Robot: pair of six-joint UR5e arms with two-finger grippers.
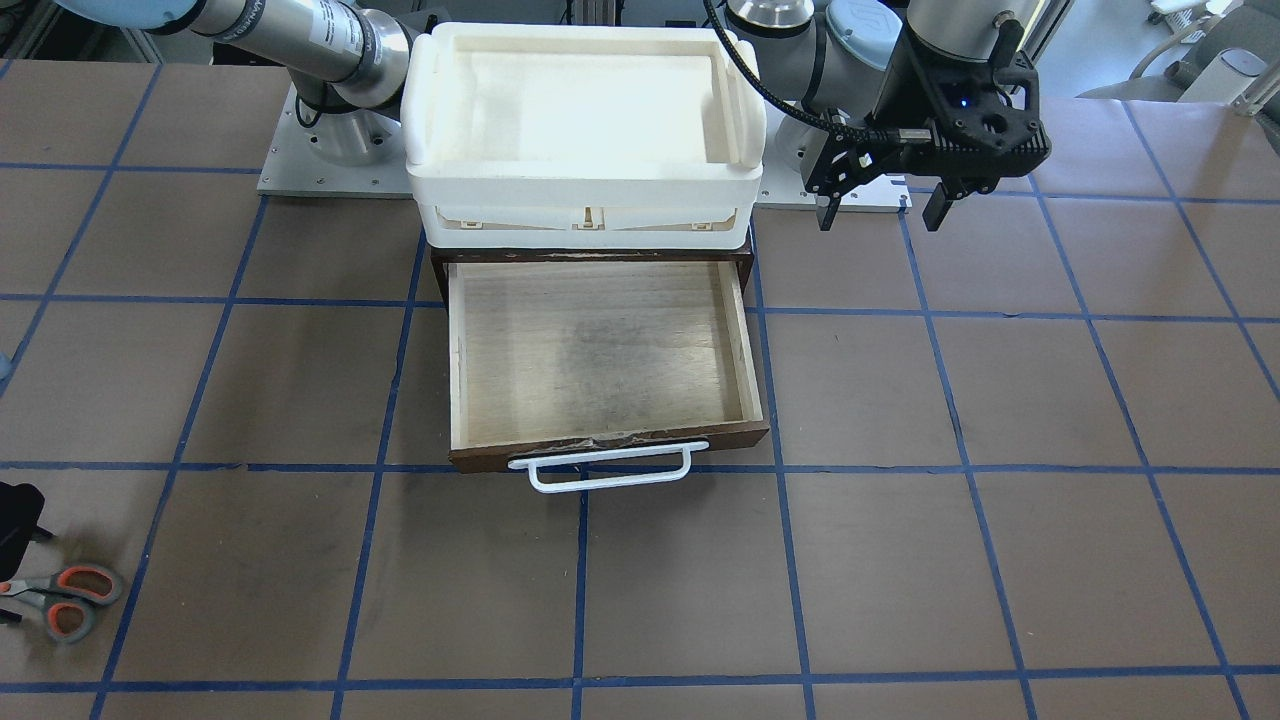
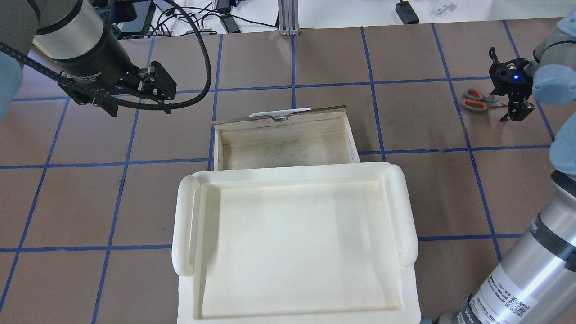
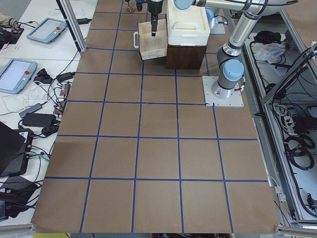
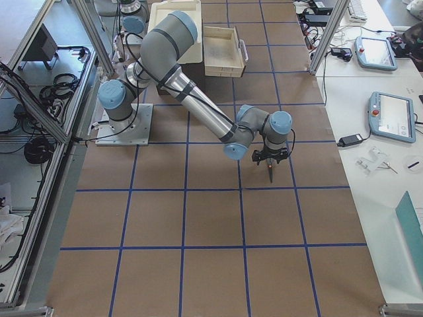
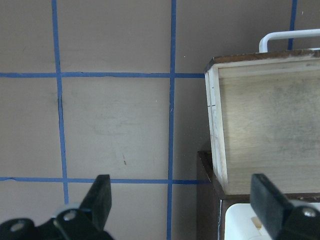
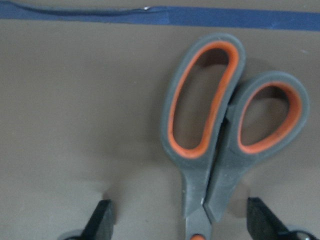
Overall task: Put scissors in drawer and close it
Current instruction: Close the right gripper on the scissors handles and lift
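The scissors (image 1: 72,600) lie flat on the table toward its front on the robot's right, grey-and-orange handles pointing away from the gripper. My right gripper (image 6: 182,226) is open and low over them. Its fingers (image 6: 102,221) stand either side of the scissors (image 6: 215,130) where the handles meet; the blades stick out past the gripper. They also show in the overhead view (image 2: 476,100), beside the right gripper (image 2: 513,108). The drawer (image 1: 600,350) is pulled open and empty, white handle (image 1: 600,468) to the front. My left gripper (image 1: 880,210) is open and empty, hovering beside the cabinet.
A white plastic tub (image 1: 585,100) sits on top of the dark cabinet, above the drawer (image 2: 283,144). The left wrist view shows the drawer's corner (image 5: 220,125) to the right of the left fingers (image 5: 100,195). Blue tape lines grid the brown table.
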